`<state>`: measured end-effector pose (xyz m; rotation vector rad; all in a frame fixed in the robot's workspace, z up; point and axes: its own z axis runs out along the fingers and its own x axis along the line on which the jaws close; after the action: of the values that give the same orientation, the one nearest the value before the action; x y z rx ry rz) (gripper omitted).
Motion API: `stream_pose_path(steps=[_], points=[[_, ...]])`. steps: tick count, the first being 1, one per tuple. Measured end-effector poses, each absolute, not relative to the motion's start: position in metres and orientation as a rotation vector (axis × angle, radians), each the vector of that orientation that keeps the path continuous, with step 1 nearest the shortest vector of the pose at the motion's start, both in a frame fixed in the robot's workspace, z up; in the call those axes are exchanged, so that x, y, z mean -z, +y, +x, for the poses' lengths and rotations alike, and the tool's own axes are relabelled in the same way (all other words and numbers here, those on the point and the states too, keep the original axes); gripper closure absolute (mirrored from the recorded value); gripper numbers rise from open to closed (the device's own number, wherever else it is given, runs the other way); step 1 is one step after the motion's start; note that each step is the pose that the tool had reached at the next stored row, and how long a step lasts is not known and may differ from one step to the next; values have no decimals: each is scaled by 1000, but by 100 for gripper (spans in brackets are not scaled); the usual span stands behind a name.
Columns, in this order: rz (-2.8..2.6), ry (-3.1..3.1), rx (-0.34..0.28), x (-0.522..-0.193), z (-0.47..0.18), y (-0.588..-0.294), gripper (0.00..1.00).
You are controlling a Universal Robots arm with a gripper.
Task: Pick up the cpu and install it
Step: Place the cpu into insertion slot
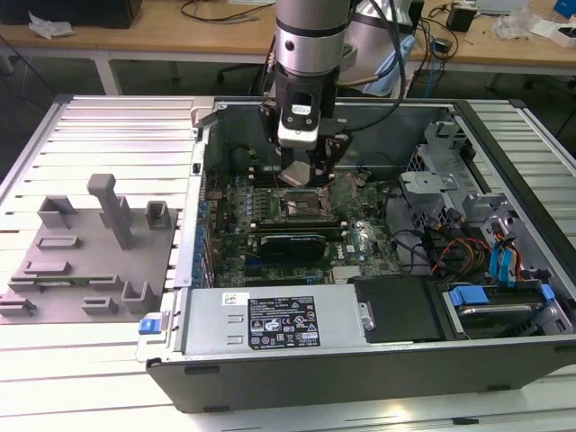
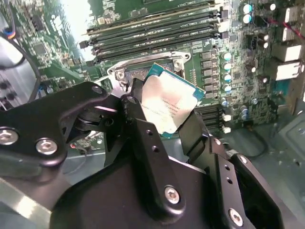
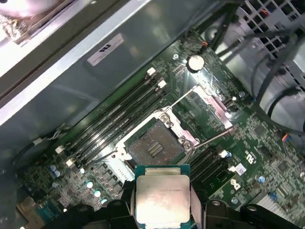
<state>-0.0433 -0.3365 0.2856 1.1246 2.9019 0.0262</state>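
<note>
The cpu [image 1: 297, 174] is a small square chip with a pale silver top and a teal edge. My gripper [image 1: 301, 169] is shut on it, holding it tilted above the motherboard inside the open computer case. In the second wrist view the cpu [image 2: 169, 107] sits between the black fingers [image 2: 138, 112] of the gripper [image 2: 165, 114]. In the first wrist view the cpu [image 3: 162, 198] hangs just short of the open black socket [image 3: 155, 145], whose metal bracket [image 3: 209, 102] is swung back. The socket [image 1: 301, 206] lies directly under the gripper in the exterior view.
Memory slots [image 3: 119, 112] run beside the socket. An expansion card [image 1: 290, 243] and the power supply [image 1: 270, 319] lie nearer the case front. Drive cages and cables [image 1: 468, 234] crowd the exterior view's right. A grey fixture [image 1: 81, 252] sits on the slatted table at the exterior view's left.
</note>
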Motion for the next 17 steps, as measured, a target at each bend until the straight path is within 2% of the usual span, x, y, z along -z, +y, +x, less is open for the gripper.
stream_pose_path(steps=[17], points=[[1659,2630,-17,-285,-43,-337,45]])
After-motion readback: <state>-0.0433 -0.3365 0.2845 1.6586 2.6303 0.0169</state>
